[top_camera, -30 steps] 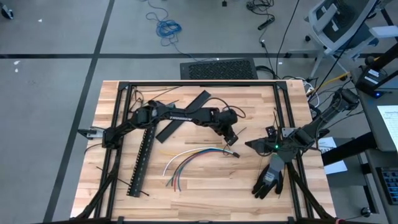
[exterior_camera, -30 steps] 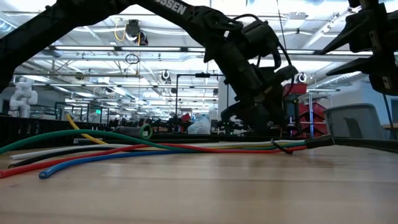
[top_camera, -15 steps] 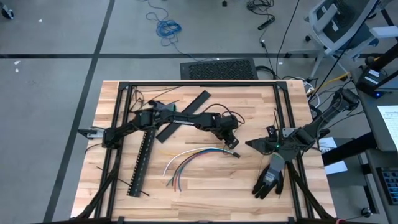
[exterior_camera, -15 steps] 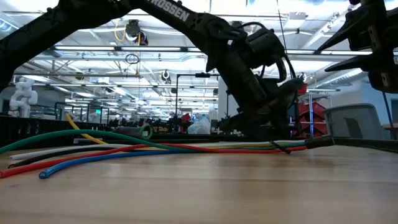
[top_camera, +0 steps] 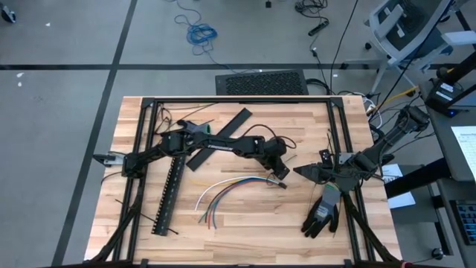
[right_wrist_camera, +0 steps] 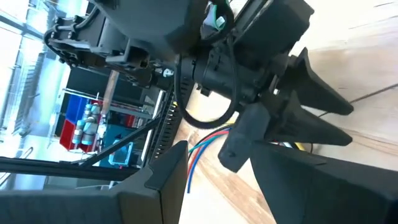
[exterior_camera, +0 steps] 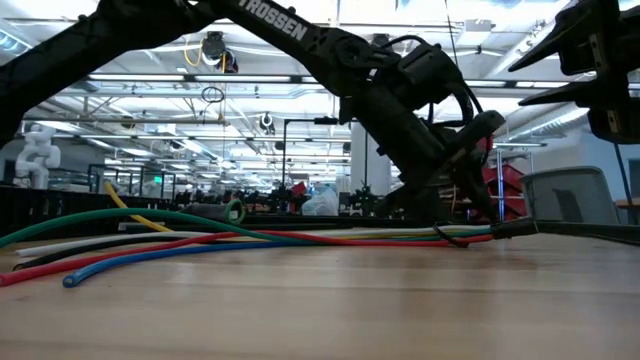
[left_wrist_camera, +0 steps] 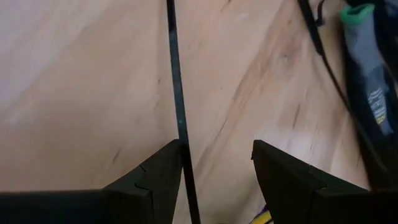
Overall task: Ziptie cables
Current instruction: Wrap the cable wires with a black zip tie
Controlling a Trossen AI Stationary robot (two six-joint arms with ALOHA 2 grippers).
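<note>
The cables point(top_camera: 227, 187) lie fanned on the wooden table, blue, white, yellow, red and green wires point(exterior_camera: 250, 236) running to a small dark connector point(top_camera: 282, 184). My left gripper point(top_camera: 280, 174) hangs open just above that connector end point(exterior_camera: 512, 228), fingers pointing down. In the left wrist view a thin black strip point(left_wrist_camera: 176, 93) lies on the wood close beside one finger of my left gripper point(left_wrist_camera: 214, 174); whether they touch cannot be told. My right gripper point(top_camera: 300, 172) waits open just right of the left one, facing it point(right_wrist_camera: 214, 180).
A black perforated rail point(top_camera: 169, 195) and a flat black bar point(top_camera: 219, 138) lie left of and behind the cables. A black glove point(top_camera: 321, 212) rests near the table's right near corner. More thin black strips point(top_camera: 329, 141) lie at the right. A black frame point(top_camera: 238, 101) rims the table.
My left gripper has moved a little toward the table's right and near edge, along the cables to their connector end, and has tipped so its fingers slant down over it. The cables have stayed in place.
</note>
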